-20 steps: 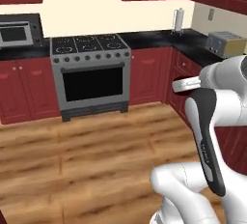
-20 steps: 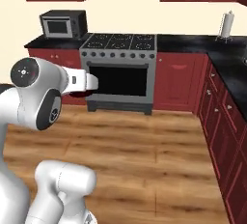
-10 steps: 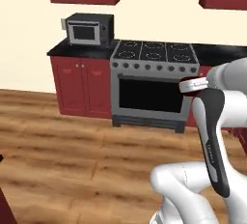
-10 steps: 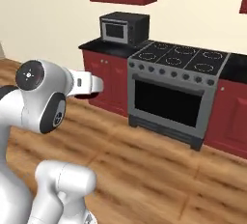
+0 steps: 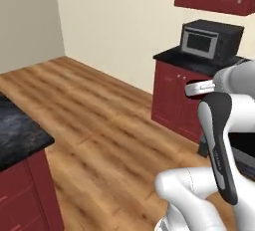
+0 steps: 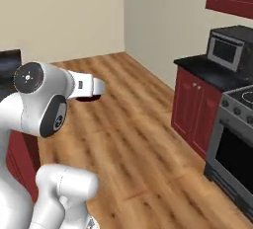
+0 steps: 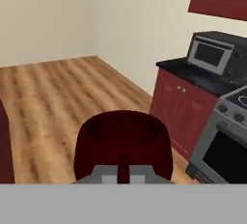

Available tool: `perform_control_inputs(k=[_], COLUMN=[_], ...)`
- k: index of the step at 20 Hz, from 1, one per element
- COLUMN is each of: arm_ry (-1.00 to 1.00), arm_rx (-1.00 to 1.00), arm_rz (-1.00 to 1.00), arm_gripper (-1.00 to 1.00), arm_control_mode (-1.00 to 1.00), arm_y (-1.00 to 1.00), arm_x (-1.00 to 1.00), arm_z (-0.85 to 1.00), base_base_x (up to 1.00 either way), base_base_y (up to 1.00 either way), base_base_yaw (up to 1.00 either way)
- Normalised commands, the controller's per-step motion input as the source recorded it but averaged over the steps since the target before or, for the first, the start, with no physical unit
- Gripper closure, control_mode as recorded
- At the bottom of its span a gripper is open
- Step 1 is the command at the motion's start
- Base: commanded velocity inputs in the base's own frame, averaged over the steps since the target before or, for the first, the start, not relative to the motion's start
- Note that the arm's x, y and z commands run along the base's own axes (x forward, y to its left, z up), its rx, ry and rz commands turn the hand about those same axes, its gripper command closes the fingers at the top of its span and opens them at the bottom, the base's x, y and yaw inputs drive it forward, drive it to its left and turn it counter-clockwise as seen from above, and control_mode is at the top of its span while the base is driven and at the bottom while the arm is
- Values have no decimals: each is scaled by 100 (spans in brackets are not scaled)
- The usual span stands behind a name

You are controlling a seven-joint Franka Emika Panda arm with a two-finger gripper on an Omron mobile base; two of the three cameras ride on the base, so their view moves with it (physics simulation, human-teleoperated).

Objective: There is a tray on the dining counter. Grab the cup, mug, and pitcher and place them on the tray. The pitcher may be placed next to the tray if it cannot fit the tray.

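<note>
My gripper (image 7: 123, 170) is shut on the handle of the mug (image 7: 123, 143), a low dark red one that hangs in the air over the wooden floor. In the right base view the mug (image 6: 89, 97) shows as a dark shape just under the white hand. In the left base view a bit of its red (image 5: 201, 82) peeks above the hand. A corner of the dining counter (image 5: 20, 135), black marbled on a dark red base, lies at the lower left. The tray, cup and pitcher are out of view.
A microwave (image 5: 211, 38) stands on a black counter over red cabinets (image 5: 177, 100) along the cream wall. The stove (image 6: 237, 144) is at the far right. Open wooden floor (image 5: 94, 115) stretches between those cabinets and the dining counter.
The base has turned, so the whole picture has swung: stove and microwave slid to the right, and a room corner and the dining counter's corner came in. The mug stays in the gripper.
</note>
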Motion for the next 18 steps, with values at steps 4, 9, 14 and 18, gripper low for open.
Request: perform_control_inputs(k=[4,9,14,18], arm_ry=[0,0,0,0], arm_rx=[0,0,0,0], arm_rz=[0,0,0,0], arm_gripper=[100,100,100,100], arm_control_mode=[100,100,100,100], arm_y=[0,0,0,0], arm_x=[0,0,0,0], arm_z=[0,0,0,0], base_base_x=[100,100,99,100], base_base_y=[-46,-84,-88,-59], base_base_yaw=[80,64,59,38])
